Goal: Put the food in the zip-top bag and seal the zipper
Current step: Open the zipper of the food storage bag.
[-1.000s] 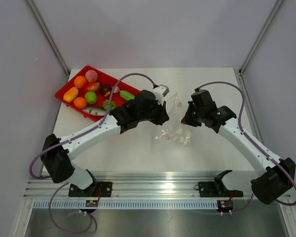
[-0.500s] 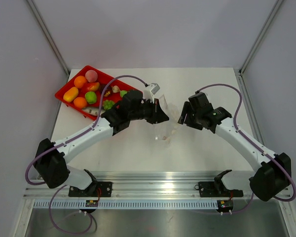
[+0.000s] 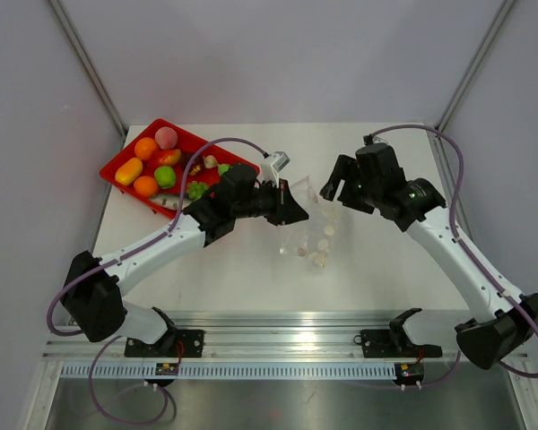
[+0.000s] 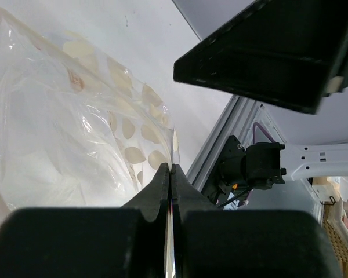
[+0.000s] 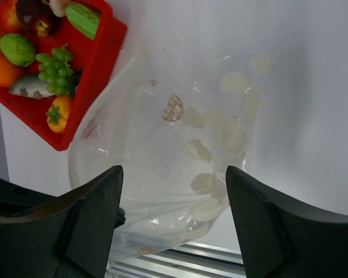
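Clear, crinkly plastic with whitish printed marks: the zip-top bag [image 3: 312,231] lies near the middle of the white bench [image 3: 386,278], between the two arms. One edge of it is raised off the surface; the rest trails down toward the near side.

The left end effector [image 3: 298,212] is clenched on that raised edge. In the left wrist view its two black fingers [image 4: 162,185] press flat together with the thin film caught between them, and the pouch billows out to the left. Whether the pinched part is the press-seal strip cannot be told.

The right end effector [image 5: 173,174] is released, its fingers spread wide apart. It hangs just beside the bag, not touching it, and looks at a slant onto the rounded, puffed-out plastic.

The food [image 3: 165,176] sits in a red tray [image 5: 95,75] at the far left of the bench, just beside the bag's far-left edge. Among the pieces are a bunch of green grapes [image 5: 55,68], a green round fruit [image 5: 17,49], oranges and a pink piece. Whether anything is inside the bag cannot be told.
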